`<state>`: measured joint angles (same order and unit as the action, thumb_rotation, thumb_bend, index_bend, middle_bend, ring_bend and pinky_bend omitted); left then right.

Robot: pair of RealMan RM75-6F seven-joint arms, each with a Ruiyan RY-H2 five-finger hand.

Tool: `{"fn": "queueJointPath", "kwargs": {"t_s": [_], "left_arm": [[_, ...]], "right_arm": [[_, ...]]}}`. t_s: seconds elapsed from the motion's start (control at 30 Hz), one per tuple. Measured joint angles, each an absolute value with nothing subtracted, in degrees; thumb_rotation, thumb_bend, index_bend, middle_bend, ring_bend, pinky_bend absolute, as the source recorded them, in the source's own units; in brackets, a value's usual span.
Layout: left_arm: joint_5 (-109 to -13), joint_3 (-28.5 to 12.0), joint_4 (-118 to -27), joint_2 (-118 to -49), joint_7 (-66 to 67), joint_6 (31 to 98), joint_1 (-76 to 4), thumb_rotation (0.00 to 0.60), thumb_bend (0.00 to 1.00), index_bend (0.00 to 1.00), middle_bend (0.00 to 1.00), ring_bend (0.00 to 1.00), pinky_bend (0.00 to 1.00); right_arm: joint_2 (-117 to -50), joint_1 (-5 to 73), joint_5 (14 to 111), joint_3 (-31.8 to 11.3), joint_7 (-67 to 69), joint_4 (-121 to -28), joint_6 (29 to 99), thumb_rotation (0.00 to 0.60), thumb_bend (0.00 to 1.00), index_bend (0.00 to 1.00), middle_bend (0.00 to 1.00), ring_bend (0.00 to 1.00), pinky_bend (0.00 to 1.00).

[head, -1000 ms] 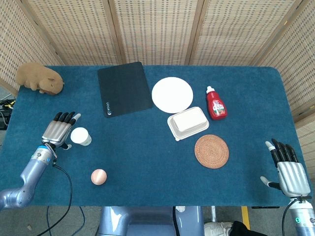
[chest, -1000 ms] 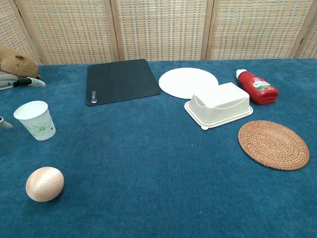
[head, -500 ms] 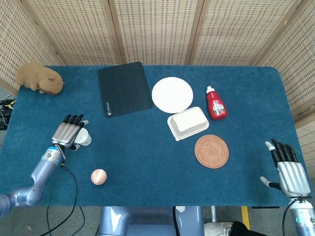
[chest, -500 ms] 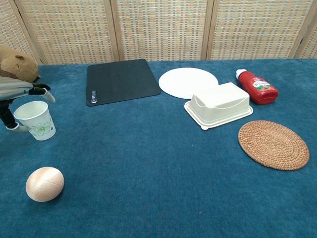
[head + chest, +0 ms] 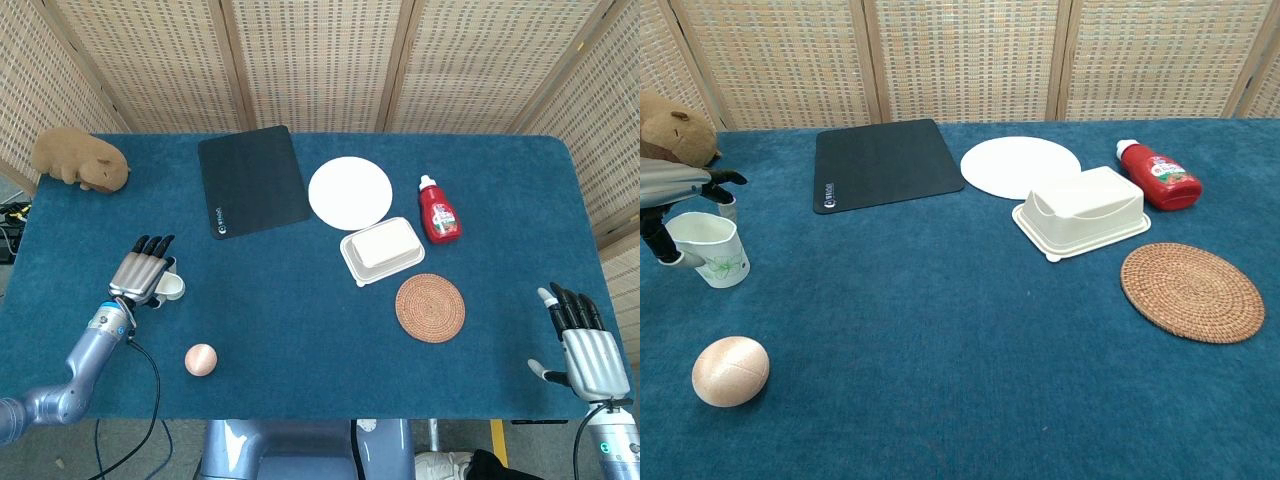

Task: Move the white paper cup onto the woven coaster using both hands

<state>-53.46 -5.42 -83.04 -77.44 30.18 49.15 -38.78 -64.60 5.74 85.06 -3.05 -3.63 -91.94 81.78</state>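
White paper cup (image 5: 708,250) stands upright at the table's far left, well apart from the woven coaster (image 5: 430,308) on the right. Left hand (image 5: 141,273) sits over it, fingers around the rim; firm grip, cannot tell. Right hand (image 5: 585,348), fingers spread and empty, is nearer the coaster, so I'd expect a handover between them.

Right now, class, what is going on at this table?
The robot's left hand has its fingers around the white paper cup near the table's left edge; the cup's rim looks slightly squeezed, and it is still on the blue cloth. The woven coaster, where the cup should go, lies bare far to the right. The right hand rests open at the right edge, holding nothing.
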Motion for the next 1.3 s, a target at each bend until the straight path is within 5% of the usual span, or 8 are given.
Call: {"fn": "queueJointPath", "kwargs": {"t_s": [0.77, 1.3], "left_arm": [[-52.9, -10.9, -101.1, -74.1, 41.7, 55.6, -46.5, 0.6, 0.29, 0.42, 0.0, 0.0, 0.0], [-38.7, -12.2, -105.7, -87.6, 62.3, 60.9, -60.8, 0.6, 0.29, 0.42, 0.0, 0.0, 0.0]], "right_arm": [[-63.9, 5.5, 84.9, -3.1, -0.6, -91.5, 81.8, 0.6, 0.01, 0.0, 0.0, 0.0, 0.0], [-63.5, 5.4, 83.9, -3.5, 2.7, -90.1, 81.5, 0.6, 0.01, 0.0, 0.0, 0.0, 0.0]]}}
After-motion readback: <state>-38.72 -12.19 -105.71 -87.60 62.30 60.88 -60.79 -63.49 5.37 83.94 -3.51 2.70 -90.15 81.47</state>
